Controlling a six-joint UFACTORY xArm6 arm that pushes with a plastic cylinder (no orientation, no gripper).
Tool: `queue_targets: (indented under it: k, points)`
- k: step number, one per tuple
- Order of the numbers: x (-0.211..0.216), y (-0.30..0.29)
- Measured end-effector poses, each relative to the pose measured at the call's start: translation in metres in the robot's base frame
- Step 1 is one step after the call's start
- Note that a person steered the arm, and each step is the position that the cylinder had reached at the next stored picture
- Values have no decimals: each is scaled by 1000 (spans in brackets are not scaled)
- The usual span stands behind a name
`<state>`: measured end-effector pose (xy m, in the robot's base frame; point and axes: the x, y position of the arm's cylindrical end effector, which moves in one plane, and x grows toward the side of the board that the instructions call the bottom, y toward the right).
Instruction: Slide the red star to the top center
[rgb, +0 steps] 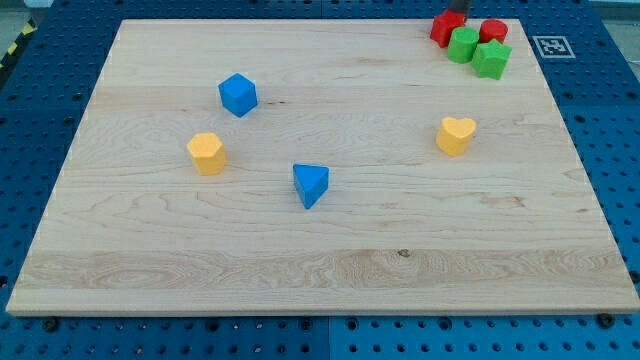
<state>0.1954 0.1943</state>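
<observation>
The red star (447, 27) sits at the board's top right corner, in a tight cluster with another red block (493, 30), a green round block (463, 44) and a green star (491, 59). A short piece of my dark rod shows at the view's top edge. My tip (456, 10) is just above the red star, at its top right side, close to or touching it.
A blue cube (238, 94) lies at upper left, a yellow hexagon (206, 153) at left and a blue triangle (311, 184) near the centre. A yellow heart (455, 135) lies at right. The wooden board (330, 270) rests on a blue pegboard table.
</observation>
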Motion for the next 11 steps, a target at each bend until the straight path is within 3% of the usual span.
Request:
queue_targets:
  k: [2,4,6,11]
  points:
    - [39,-35]
    - [-4,-20]
    - [-3,87]
    - [25,52]
